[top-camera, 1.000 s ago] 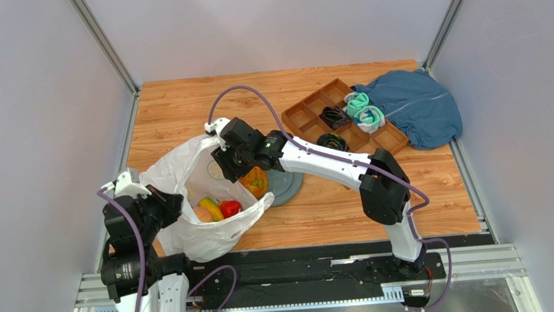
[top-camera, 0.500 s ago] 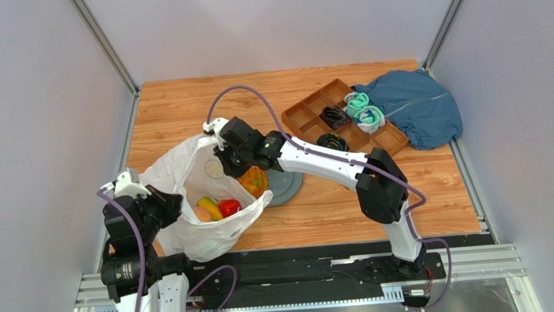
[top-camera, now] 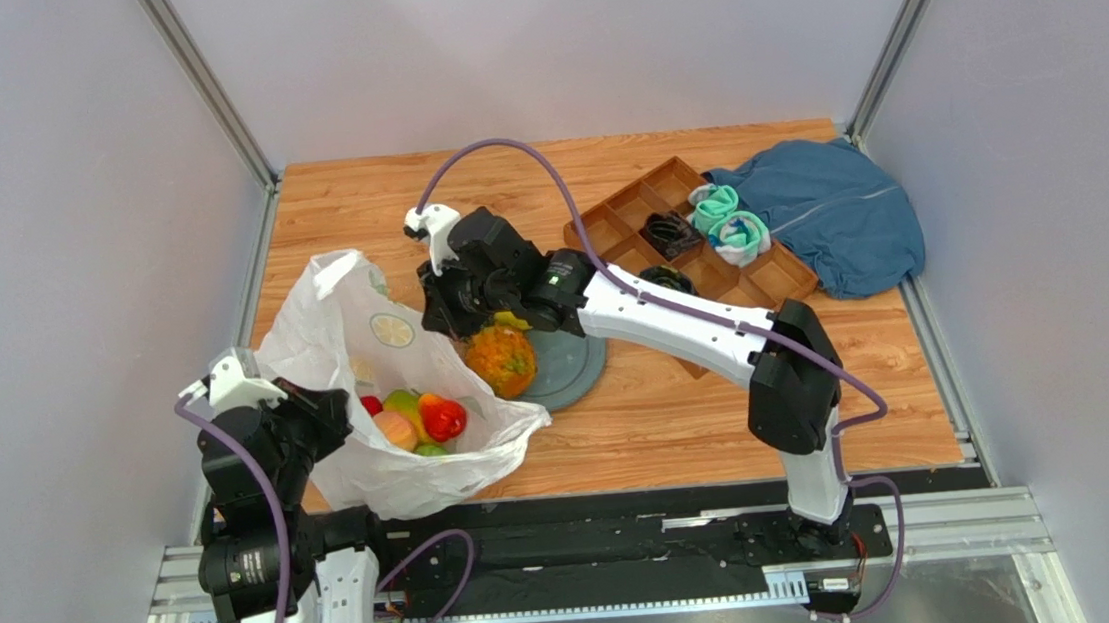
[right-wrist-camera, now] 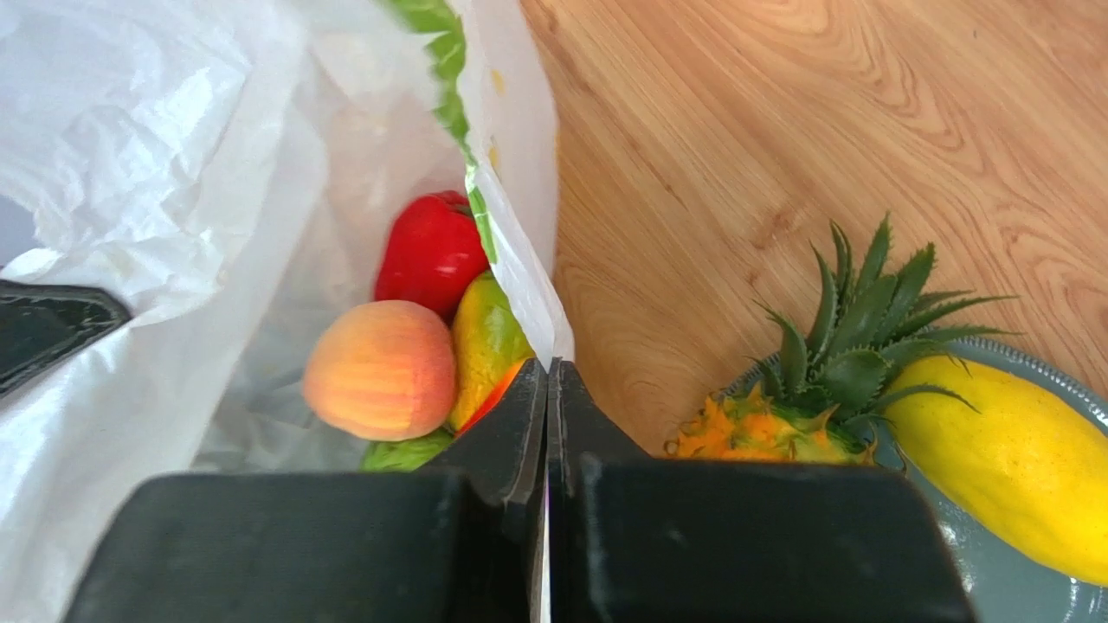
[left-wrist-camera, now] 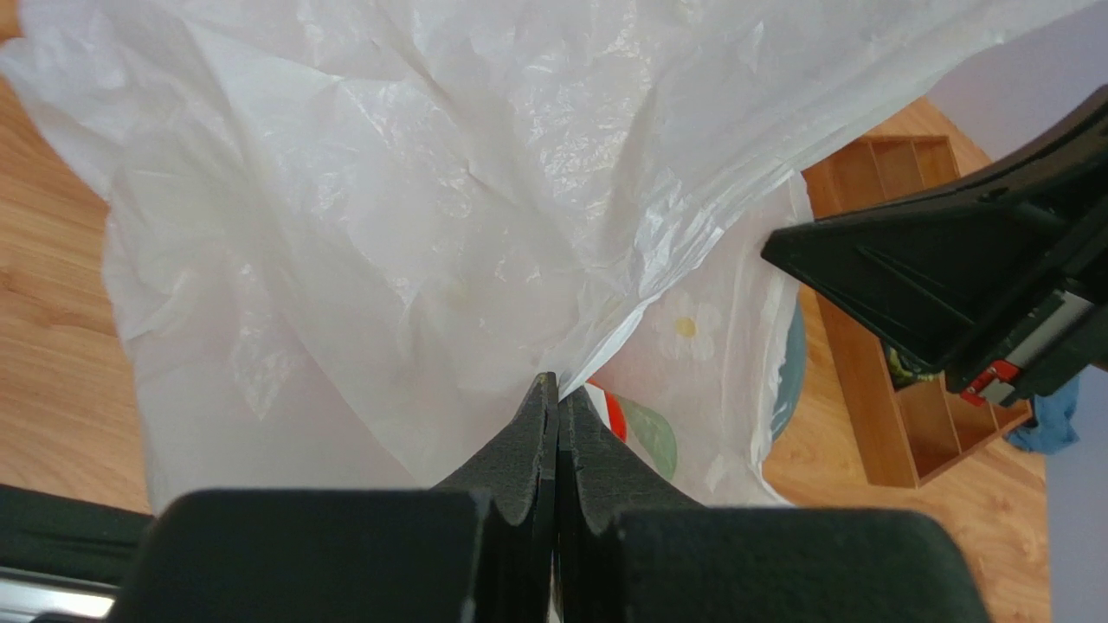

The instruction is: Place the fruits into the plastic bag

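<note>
Lower left of the top view: thin white plastic bag printed with yellow-green citrus slices, slumped on the wooden table with its mouth open upward.

- Contents, seen from the right wrist: red fruit, round peach, green-yellow mango and a scrap of green fruit, all touching.
- Left hand: at the bag's lower-left edge, fingers pressed together on a fold of the plastic.
- Right hand: at the bag's right rim, fingers together, the printed rim running straight into the tips and pinched there.
- Orange pineapple with green crown: just right of the bag's mouth, outside it, lying at the left edge of a round grey plate.
- Yellow oblong fruit: on the same plate, touching the pineapple's crown.
- Brown compartment tray: upper right of centre, holding rolled teal socks and rolled black socks in separate compartments.
- Crumpled blue cloth: upper right, touching the tray's far end.
</note>
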### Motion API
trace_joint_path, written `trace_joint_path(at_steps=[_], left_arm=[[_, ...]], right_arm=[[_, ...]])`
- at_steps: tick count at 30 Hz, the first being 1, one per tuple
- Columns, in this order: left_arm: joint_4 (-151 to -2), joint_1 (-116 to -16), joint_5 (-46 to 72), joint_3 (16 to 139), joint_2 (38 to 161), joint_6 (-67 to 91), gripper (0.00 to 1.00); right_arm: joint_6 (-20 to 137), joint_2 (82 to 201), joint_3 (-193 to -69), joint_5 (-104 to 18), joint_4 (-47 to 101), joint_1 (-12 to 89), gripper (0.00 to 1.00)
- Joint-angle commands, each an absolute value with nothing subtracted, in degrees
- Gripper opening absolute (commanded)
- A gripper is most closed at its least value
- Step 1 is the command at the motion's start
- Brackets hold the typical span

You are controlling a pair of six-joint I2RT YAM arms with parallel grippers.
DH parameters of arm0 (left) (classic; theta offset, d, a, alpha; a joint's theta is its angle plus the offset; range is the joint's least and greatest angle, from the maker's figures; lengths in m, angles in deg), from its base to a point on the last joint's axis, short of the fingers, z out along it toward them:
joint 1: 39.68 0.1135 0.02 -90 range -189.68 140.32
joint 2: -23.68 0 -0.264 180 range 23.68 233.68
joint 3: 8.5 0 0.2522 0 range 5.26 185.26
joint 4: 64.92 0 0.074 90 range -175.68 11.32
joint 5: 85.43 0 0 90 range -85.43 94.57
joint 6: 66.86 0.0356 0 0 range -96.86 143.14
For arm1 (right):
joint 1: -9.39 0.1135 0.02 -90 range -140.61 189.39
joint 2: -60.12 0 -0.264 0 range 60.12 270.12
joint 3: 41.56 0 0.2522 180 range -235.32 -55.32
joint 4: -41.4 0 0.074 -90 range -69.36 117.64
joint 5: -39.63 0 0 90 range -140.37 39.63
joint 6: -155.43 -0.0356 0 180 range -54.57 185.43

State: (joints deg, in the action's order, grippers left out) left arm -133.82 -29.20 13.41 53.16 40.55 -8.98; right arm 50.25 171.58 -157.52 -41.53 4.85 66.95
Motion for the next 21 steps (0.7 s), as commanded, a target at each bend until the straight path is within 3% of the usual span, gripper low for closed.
trace_joint_path(at_steps=[1,10,21], left_arm=[[-132.91,-29.31,8.10,58.86,40.29,-10.34,0.00],[-134.67,-29.31,1.24,67.83,40.73,-13.95,0.00],[-137.92,-29.31,0.00,72.15,41.96,-19.13,0.00]], right_arm=[[46.80,166.90,-163.69,-39.12,9.53,66.78,0.00],[44.86,166.03,-171.77,-38.50,7.69,67.66,0.00],[44.16,164.70,-172.22,-39.20,9.53,68.19,0.00]])
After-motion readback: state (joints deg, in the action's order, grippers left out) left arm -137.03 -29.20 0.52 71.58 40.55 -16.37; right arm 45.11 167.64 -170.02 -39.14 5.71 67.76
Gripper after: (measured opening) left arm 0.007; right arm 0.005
